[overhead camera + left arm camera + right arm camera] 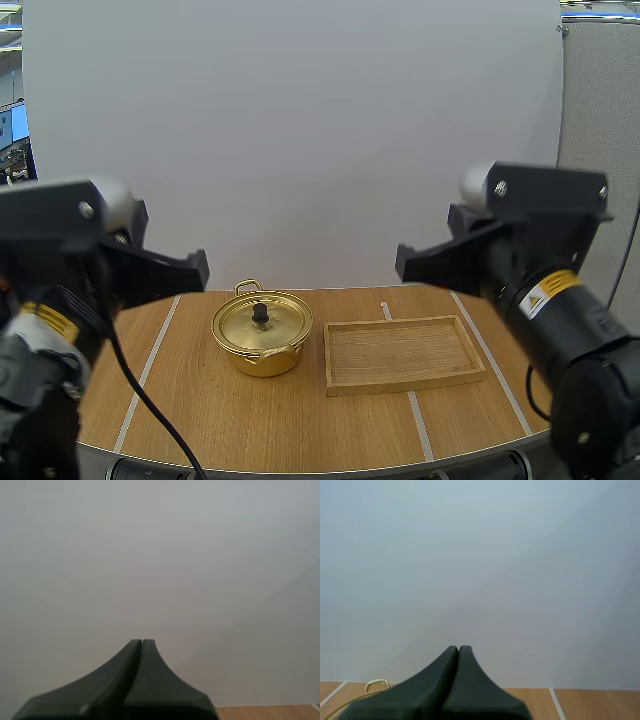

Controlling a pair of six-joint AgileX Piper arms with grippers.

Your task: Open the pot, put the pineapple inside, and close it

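A gold pot stands on the wooden table, its lid on, with a black knob on top. My left gripper hangs raised at the left, above and left of the pot, its fingers together as one dark wedge. My right gripper is raised at the right, above the tray, also shut on nothing. A gold handle of the pot peeks out beside the right fingers.
An empty wooden tray lies right of the pot. White tape lines cross the table. A white wall stands behind.
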